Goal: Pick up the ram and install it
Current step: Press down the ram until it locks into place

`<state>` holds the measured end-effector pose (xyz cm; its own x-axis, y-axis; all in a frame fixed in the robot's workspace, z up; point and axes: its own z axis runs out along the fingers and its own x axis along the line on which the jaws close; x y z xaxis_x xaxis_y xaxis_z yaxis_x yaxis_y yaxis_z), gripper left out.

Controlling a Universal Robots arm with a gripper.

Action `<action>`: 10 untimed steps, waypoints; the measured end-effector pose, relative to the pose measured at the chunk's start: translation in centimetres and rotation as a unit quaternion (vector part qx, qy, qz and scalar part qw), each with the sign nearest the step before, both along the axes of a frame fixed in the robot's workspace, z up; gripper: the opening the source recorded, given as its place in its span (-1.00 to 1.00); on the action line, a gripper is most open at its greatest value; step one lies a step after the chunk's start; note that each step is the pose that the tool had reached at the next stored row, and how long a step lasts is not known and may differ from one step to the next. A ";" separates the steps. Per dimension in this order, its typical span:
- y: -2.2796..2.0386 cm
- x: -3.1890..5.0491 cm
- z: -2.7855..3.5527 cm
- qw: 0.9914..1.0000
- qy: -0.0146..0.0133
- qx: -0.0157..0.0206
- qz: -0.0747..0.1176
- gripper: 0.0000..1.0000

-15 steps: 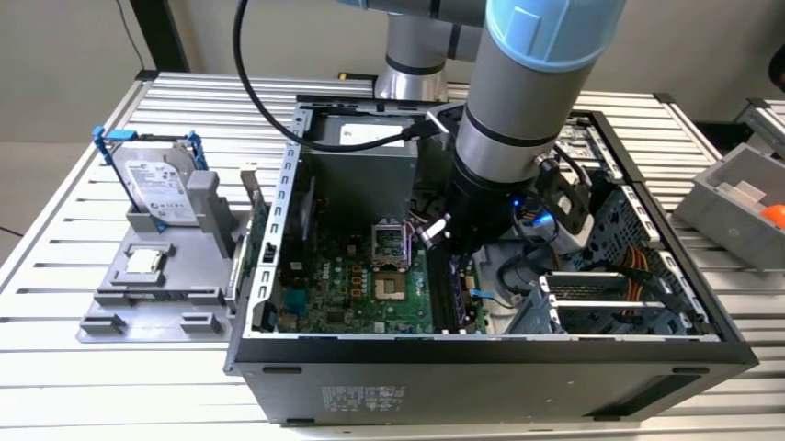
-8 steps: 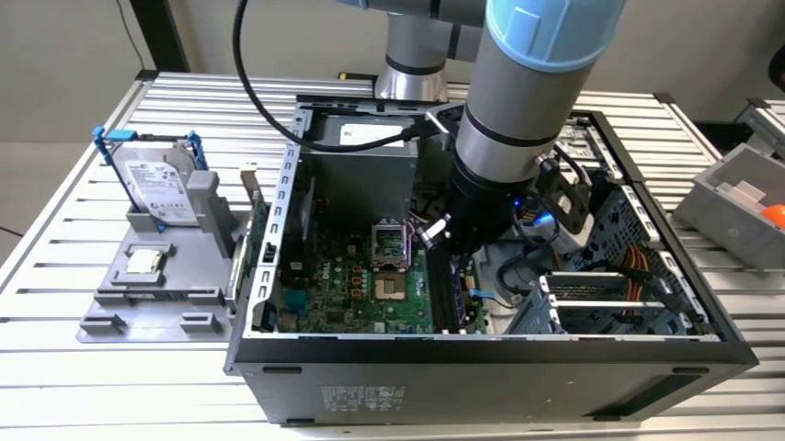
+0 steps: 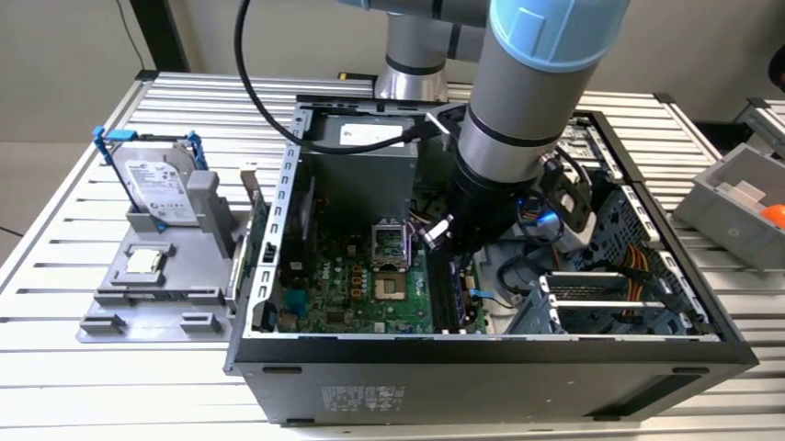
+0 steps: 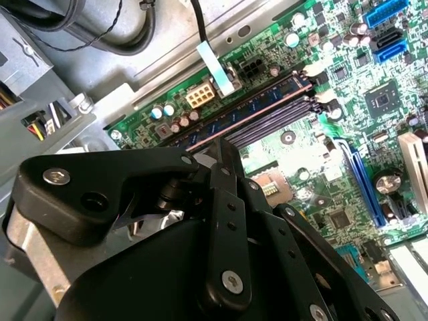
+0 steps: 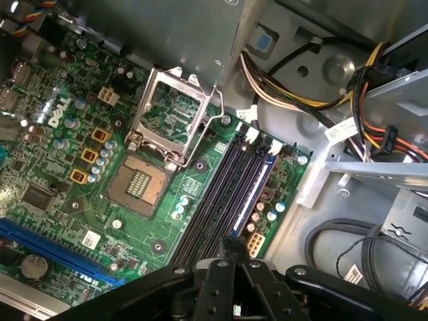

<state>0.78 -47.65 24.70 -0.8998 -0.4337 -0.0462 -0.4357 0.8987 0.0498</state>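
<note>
Hand [image 5: 231,251] pinched on ram [image 5: 251,194], stick seated along outermost motherboard [image 5: 73,167] slot, inside open case [image 3: 491,354]

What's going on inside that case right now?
The arm reaches down into the open computer case, with its gripper low over the motherboard's memory slots. The ram stands edge-on in the slot nearest the board's edge, right at the gripper. Whether it is pressed fully home cannot be told. The hard drive sits on a stand outside the case, at the exterior view's left.
</note>
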 end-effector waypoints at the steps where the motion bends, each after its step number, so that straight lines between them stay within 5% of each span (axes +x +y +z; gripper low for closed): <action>1: 0.00 0.02 0.00 1.000 0.000 0.000 0.002 -1.00; 10: 0.04 0.06 0.00 1.000 0.000 0.000 0.022 -1.00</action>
<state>0.83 -47.62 24.70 -0.8798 -0.4732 -0.0464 -0.4751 0.8785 0.0498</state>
